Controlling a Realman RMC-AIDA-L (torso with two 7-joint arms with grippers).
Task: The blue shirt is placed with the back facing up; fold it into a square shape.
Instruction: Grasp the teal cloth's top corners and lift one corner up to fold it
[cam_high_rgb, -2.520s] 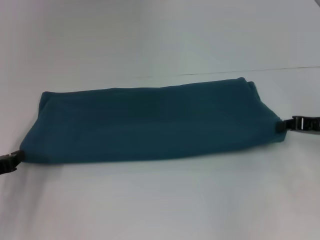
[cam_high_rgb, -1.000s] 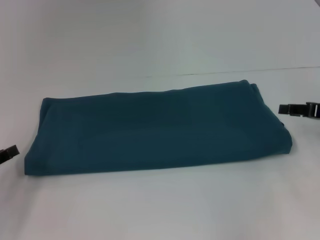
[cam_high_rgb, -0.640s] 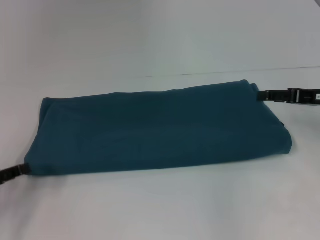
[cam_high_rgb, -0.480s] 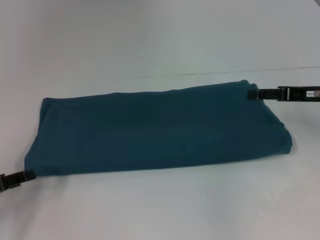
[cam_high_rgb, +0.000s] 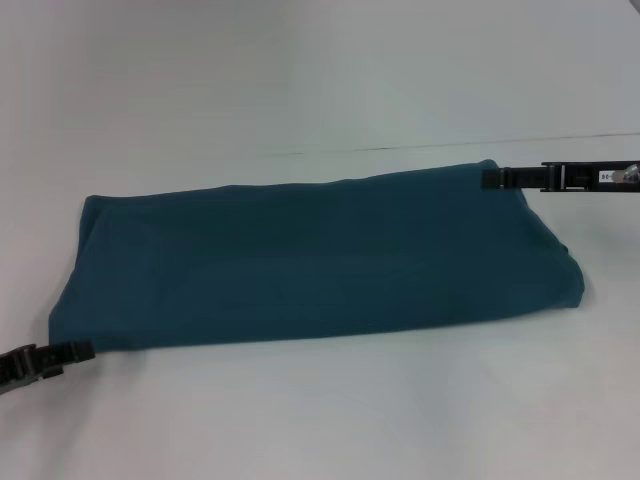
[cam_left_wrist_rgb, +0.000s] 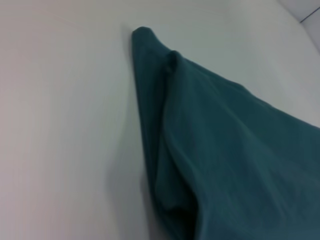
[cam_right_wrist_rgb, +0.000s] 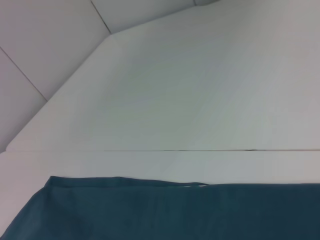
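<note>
The blue shirt (cam_high_rgb: 315, 260) is laid on the white tabletop (cam_high_rgb: 320, 410), folded into a long band that runs across the head view from the robot's left to its right, plain side up. Its left end is seen lower in the picture and nearer the robot, its right end a little higher and farther. The long edges are fairly straight, and the near right corner is rounded over a thick fold.

The left tool (cam_high_rgb: 72, 351) is placed low at the near left corner of the band, its dark tip pointing toward the cloth and just meeting the corner. Whether it is apart, together or clamped on the cloth cannot be told. In the left wrist view that end of the shirt (cam_left_wrist_rgb: 225, 165) is shown as stacked layers with a pointed corner lying flat on the tabletop (cam_left_wrist_rgb: 60, 125).

The right tool (cam_high_rgb: 490, 179) is held at the far right corner, level with the far edge, its tip touching or perhaps just over the cloth; its state cannot be told either. In the right wrist view the far edge of the shirt (cam_right_wrist_rgb: 165, 210) is seen, with a thin seam crossing the tabletop (cam_right_wrist_rgb: 200, 100) beyond it.
</note>
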